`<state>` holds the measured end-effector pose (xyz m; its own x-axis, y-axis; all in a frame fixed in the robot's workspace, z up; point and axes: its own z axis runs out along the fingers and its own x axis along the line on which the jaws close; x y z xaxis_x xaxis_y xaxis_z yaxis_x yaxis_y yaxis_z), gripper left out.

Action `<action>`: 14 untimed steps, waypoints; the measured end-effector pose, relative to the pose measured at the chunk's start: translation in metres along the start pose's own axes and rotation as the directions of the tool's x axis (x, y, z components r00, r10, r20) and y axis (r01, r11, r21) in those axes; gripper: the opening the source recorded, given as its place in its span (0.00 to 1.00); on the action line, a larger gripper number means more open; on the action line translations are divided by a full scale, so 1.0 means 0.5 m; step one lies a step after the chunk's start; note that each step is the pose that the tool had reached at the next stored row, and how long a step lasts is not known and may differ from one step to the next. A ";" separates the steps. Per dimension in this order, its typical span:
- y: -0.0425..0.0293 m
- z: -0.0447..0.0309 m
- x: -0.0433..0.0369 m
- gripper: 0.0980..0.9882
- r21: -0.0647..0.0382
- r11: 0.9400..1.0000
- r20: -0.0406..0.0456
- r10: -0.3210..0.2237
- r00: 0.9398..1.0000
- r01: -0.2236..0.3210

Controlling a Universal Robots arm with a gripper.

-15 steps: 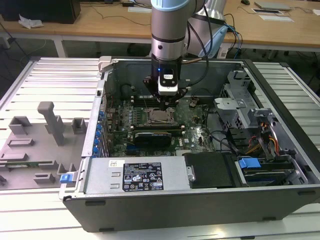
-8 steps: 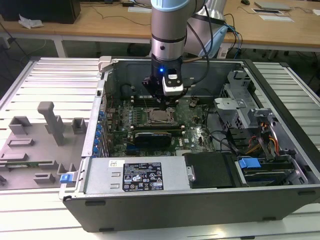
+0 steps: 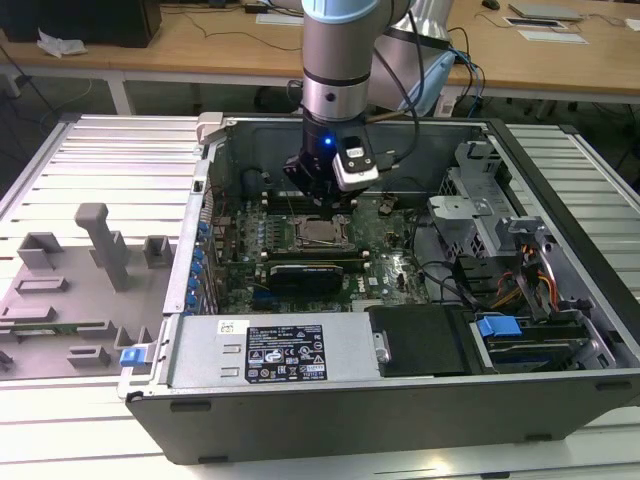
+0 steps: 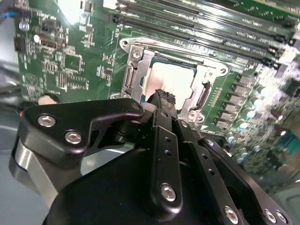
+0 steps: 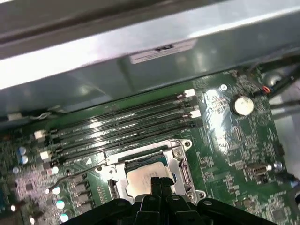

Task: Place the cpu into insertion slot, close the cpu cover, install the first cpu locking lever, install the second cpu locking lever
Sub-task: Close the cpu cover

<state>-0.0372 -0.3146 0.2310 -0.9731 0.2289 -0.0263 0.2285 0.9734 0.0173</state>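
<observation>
The cpu, with its silvery-beige top, lies flat in the insertion slot on the green motherboard. Around it lies the cpu cover, a silver frame that looks folded down over the chip. A thin wire locking lever sticks out sideways from the socket. My gripper hangs just above the cpu's near edge. Its black fingers are pressed together, with nothing between them. Whether the tips touch the chip cannot be told.
Long memory slots run beside the socket, with the case wall behind them. A coin battery sits nearby. A black card, the power supply and drive cables crowd the case. Grey fixtures stand at the exterior view's left.
</observation>
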 end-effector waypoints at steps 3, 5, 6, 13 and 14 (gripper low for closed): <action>0.000 0.000 0.000 0.01 -0.002 0.998 -0.001 -0.065 0.998 0.065; -0.001 0.001 0.000 0.01 -0.003 0.994 -0.002 -0.110 0.994 0.110; -0.003 0.001 -0.001 0.01 -0.003 0.993 -0.002 -0.120 0.993 0.120; -0.033 0.002 -0.004 0.01 -0.005 0.987 -0.002 -0.160 0.987 0.160; -0.034 0.002 -0.004 0.01 -0.005 0.984 -0.003 -0.177 0.984 0.177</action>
<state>-0.0392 -0.3316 0.2296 -0.9982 0.0532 -0.0265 0.0527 0.9985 0.0176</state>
